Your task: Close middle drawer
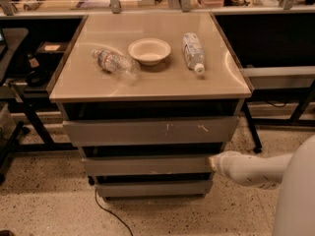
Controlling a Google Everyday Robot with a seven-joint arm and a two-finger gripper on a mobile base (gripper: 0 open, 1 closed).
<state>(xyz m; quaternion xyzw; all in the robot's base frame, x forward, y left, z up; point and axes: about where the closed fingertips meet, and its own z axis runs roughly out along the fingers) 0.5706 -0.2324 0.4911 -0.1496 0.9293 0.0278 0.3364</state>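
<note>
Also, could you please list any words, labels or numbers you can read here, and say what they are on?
Nothing is legible.
Left bottle: label too blurred to read.
Right bottle: label too blurred to read.
Bowl: no writing seen.
Gripper, at the right end of the middle drawer front: no writing seen.
</note>
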